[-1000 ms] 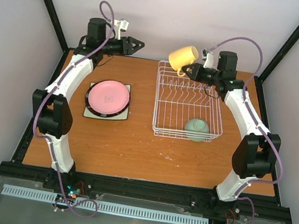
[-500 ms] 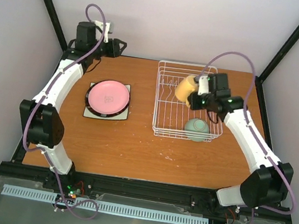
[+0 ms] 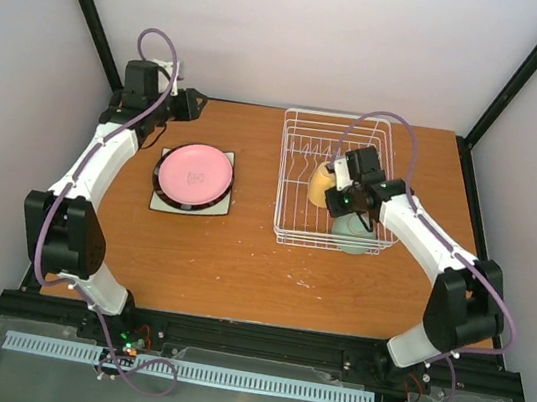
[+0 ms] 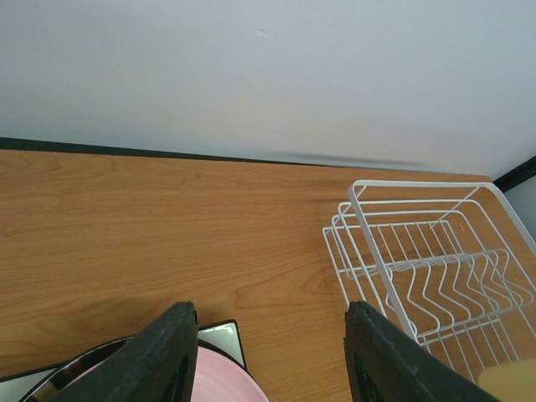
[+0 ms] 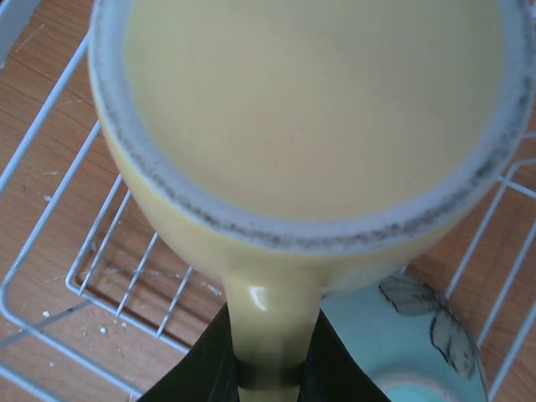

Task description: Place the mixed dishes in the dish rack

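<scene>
The right claw [image 5: 270, 373] is clamping tight on the handle of the yellow mug [image 5: 310, 109], which is hanging tilted low over the floor of the dish rack [image 3: 299, 135], just beside the mint-green bowl [image 5: 423, 335]. The left claw [image 4: 270, 322] is standing apart and empty above the tabletop [image 4: 126, 226], near the pink plate [image 3: 195, 172]. The mug is looking like glazed ceramic, stiff, slick and liable to chip on wire, so the handle is seeming the surest hold; no brand or readable writing is showing, only a leaf print on the bowl
</scene>
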Controlling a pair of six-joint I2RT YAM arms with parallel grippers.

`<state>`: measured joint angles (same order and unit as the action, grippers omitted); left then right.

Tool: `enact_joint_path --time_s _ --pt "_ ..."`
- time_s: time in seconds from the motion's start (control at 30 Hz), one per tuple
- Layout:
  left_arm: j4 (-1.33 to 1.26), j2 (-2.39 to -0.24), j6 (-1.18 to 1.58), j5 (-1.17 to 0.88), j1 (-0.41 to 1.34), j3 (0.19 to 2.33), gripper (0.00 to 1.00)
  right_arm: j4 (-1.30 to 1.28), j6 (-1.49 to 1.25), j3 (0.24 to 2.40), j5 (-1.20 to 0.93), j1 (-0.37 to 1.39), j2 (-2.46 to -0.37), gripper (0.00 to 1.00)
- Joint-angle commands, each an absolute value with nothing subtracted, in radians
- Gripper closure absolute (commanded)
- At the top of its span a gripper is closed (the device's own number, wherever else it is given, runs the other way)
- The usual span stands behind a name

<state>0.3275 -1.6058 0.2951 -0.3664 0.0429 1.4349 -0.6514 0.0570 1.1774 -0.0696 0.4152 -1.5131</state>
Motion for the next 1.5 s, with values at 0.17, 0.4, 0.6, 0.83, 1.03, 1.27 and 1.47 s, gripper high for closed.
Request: enact_joint_path --time_s 0.17,0.4,0.6,0.83,1.03,1.27,1.47 --pt "0.291 -1.546 0.281 -0.315 0.030 1.360 0.51 -0.548 0.127 1.227 -0.150 0.422 -1.607 0.97" --pt "0.296 -1.520 0.270 -0.315 0.006 1.288 0.51 -0.542 0.116 1.173 -0.178 0.423 -1.619 0.97" --pt "0.299 -1.491 0.269 -0.306 -0.013 1.252 0.51 -0.530 0.118 1.122 -0.194 0.424 -1.634 0.97" --pt "0.300 -1.467 0.264 -0.308 -0.039 1.219 0.51 -0.531 0.112 1.084 -0.202 0.425 -1.640 0.97" --pt "0.329 -1.466 0.245 -0.323 -0.048 1.213 0.50 -0.562 0.098 1.081 -0.200 0.425 -1.652 0.81" --pt "0.374 -1.471 0.244 -0.409 -0.097 1.170 0.50 -0.595 0.087 1.067 -0.175 0.425 -1.639 0.59" --pt "0.460 -1.524 0.216 -0.483 -0.157 1.165 0.51 -0.620 0.078 1.081 -0.141 0.422 -1.595 0.52"
